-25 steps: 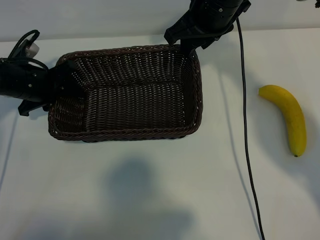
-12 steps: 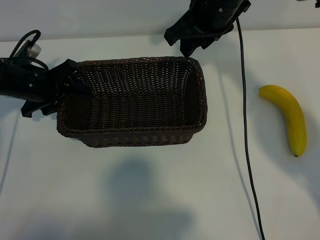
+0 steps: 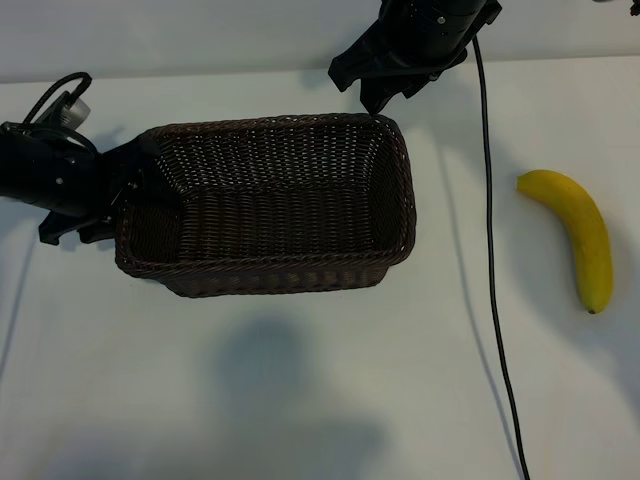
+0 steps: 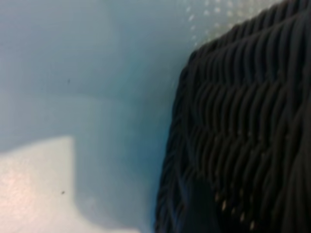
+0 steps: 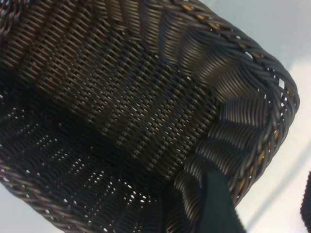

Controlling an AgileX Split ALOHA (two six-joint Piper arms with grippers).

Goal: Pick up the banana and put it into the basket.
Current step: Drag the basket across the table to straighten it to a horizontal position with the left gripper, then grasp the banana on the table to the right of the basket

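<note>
The dark brown wicker basket [image 3: 265, 205] sits flat on the white table, left of centre. My left gripper [image 3: 125, 195] is at its left end, open, its jaws astride the end wall. The left wrist view shows that wall [image 4: 243, 121] from very close. My right gripper [image 3: 378, 100] hangs open just over the basket's far right corner. One of its fingers [image 5: 216, 204] hangs above the braided rim [image 5: 252, 97]; the other shows only at the picture's edge. The yellow banana [image 3: 575, 235] lies alone on the table far to the right, away from both grippers.
A black cable [image 3: 492, 260] runs from the right arm down across the table between the basket and the banana. The white table [image 3: 300, 390] stretches in front of the basket.
The basket's left end has come down and the basket has shifted slightly right and nearer. My left gripper's jaws have spread. The right arm and the banana have not moved.
</note>
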